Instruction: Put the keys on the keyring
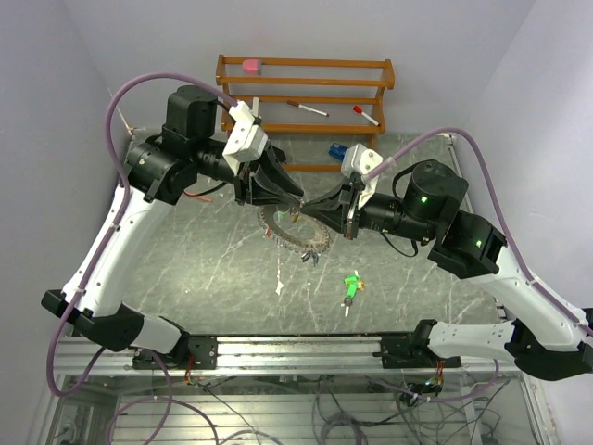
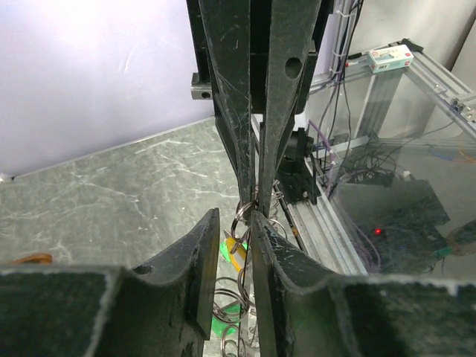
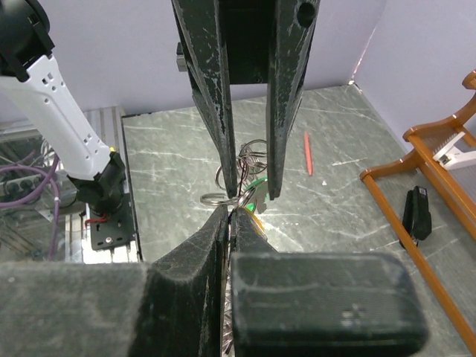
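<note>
While the right gripper (image 3: 229,212) is pinching the keyring (image 1: 295,230) with fingers pressed together over the middle of the table (image 1: 204,269), the left gripper (image 2: 234,217) is hanging part-spread around the dangling loops. It should be closing squarely on one loop only, since a green key (image 1: 350,289) is lying loose nearby, waiting.

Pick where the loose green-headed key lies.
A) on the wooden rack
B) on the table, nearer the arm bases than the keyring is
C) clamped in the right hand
B: the green key lies flat on the table, by itself, between the keyring and the arm bases.
</note>
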{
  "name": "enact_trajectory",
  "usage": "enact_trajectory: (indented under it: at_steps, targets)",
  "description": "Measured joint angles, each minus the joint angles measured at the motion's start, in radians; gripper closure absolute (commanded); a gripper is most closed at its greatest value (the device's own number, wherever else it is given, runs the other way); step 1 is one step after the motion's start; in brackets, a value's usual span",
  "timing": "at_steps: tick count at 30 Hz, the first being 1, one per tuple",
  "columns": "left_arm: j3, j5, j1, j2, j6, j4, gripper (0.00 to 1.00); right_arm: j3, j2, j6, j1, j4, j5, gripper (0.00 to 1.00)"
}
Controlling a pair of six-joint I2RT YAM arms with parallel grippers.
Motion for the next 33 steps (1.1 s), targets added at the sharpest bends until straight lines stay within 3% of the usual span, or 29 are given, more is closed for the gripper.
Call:
enact_trajectory:
  at_steps: [5,12,19,23,28,33]
  targets:
    - [-0.021,0.004,0.000,-0.002,0.001,-0.008,0.73,0.000,0.000,0.000,0.000,-0.001,-0.001,1.00]
    - [-0.021,0.006,0.000,-0.002,0.006,-0.015,0.93,0.000,0.000,0.000,0.000,-0.001,-0.002,1.00]
    - [-0.021,0.006,0.000,-0.002,0.010,-0.016,0.93,0.000,-0.004,0.000,-0.001,-0.002,0.006,0.99]
    - [-0.017,0.002,0.000,-0.002,0.023,-0.027,0.93,0.000,-0.008,0.006,-0.001,-0.006,0.008,0.76]
    - [0.014,-0.039,-0.007,-0.001,0.065,-0.091,0.93,0.000,-0.036,0.016,-0.001,0.002,0.026,0.60]
    - [0.058,-0.108,-0.032,0.002,0.145,-0.179,0.93,0.026,-0.056,0.024,-0.001,0.000,0.057,0.61]
